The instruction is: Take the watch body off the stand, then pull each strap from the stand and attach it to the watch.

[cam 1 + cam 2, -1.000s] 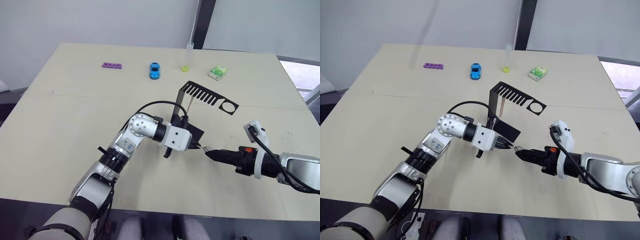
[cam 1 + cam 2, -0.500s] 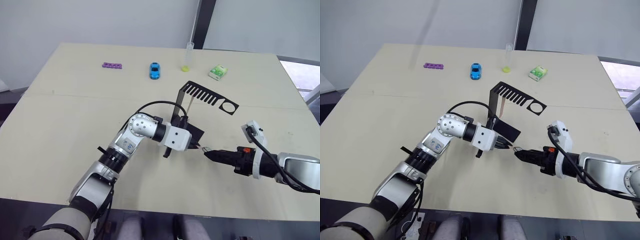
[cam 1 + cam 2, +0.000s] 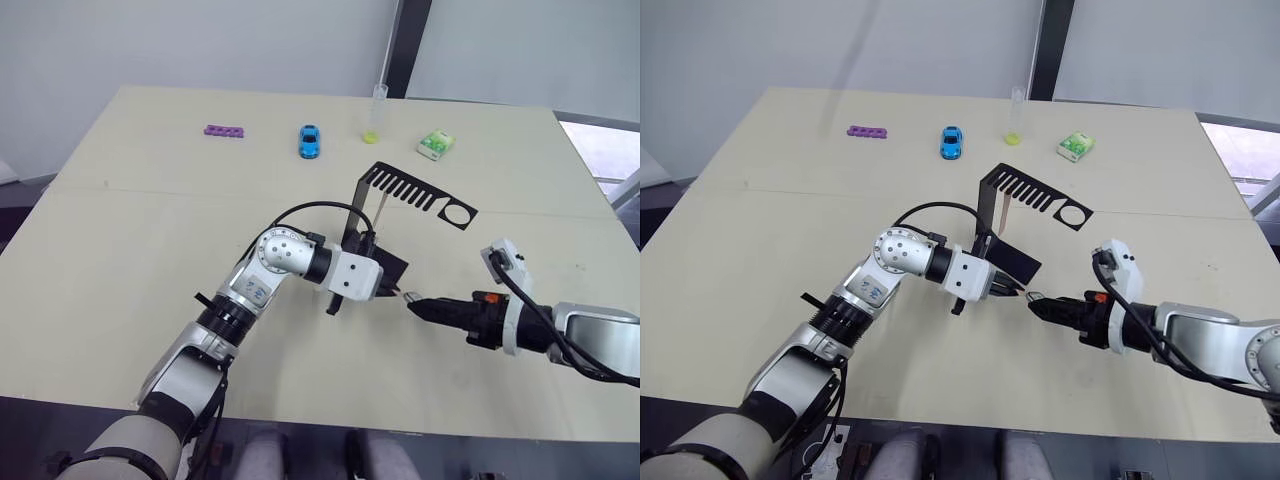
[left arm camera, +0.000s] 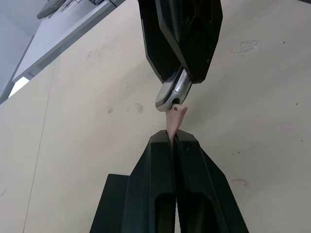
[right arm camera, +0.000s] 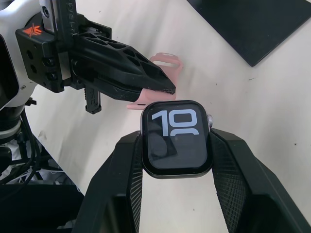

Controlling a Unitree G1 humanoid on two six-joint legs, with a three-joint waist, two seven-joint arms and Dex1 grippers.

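Two grippers: my right gripper clamped the watch body by its sides, screen up; my left gripper pinched one strap flat between closed fingers.
Change: over the last second my right arm crept a touch closer to the left — the gap between watch and strap all but closed.
Meaning: by my reading the watch was off the stand and the first strap was being mated; its tip sat at the case edge, whether seated I could not tell.
Stand: the stand stood upright just behind my left gripper, with a second strap hanging from its slotted arm — that one not yet pulled.
Surface: a pale table, matte, faintly scuffed; along its far side lay a purple block, a blue toy car, a clear tube and a green-white box, all well apart from the work.
Room: plain light walls, a dark post behind.
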